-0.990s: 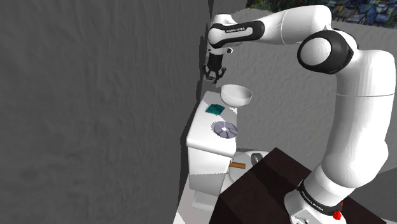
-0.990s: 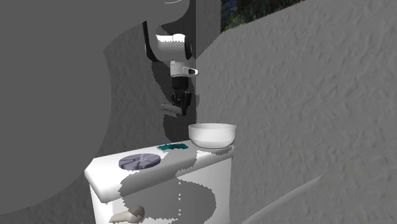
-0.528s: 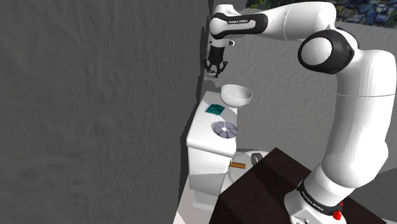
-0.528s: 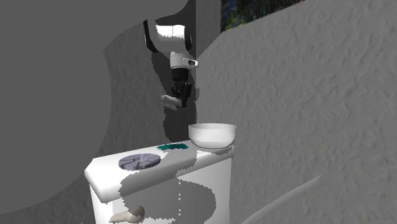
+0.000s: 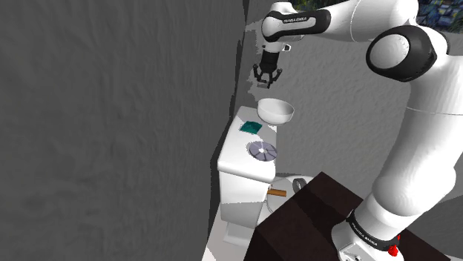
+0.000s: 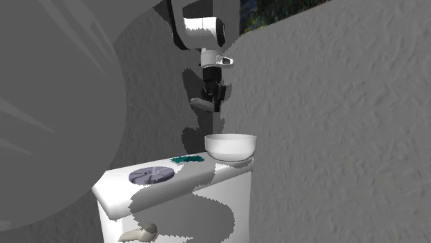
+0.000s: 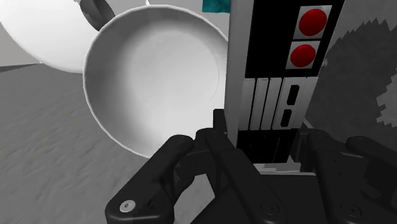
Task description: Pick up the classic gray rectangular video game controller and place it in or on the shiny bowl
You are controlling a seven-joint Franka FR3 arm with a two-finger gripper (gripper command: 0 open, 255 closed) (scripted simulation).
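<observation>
On the white tank [image 6: 114,185], the grey disc [image 6: 152,174] lies farthest from the bowl [image 6: 231,146], toward the second exterior view's left. A small teal patch [image 6: 188,159] lies between the disc and the bowl, just beside the bowl. The end effector [image 6: 213,99] hangs well above the bowl, over its left rim in that view. It points down and is clamped on the controller [image 6: 202,103], which is in the air, apart from the bowl. In the wrist view the two black fingers [image 7: 219,146] press the controller's long sides. Its grey and black face carries two red buttons [image 7: 312,21], and the bowl's white inside lies below, beside the controller. The bowl stands at the tank's end, near the rough grey wall [image 6: 331,138].
</observation>
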